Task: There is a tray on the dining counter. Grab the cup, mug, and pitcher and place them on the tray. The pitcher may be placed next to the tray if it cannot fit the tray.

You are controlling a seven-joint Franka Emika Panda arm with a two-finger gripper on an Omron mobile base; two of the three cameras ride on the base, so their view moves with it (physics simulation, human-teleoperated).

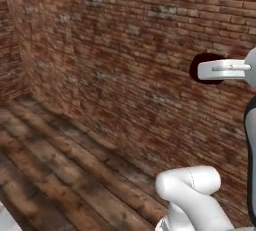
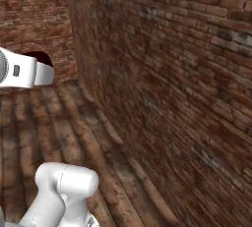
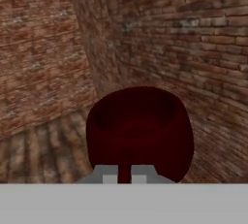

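My gripper point(image 3: 124, 178) clamped tight on handle of mug, dark maroon, carried clear above wooden plank floor point(image 1: 55, 165). Hand view: mug at 6 o'clock, open mouth visible, just beyond my fingertips. Left base view: mug point(image 1: 206, 61) at 3 o'clock, against brick wall point(image 1: 125, 50). Right base view: mug point(image 2: 39, 58) at 9 o'clock.

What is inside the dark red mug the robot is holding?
The mug held by the gripper looks empty: its upper inside wall is bare dark red. The bottom is in deep shadow, so it cannot be checked.
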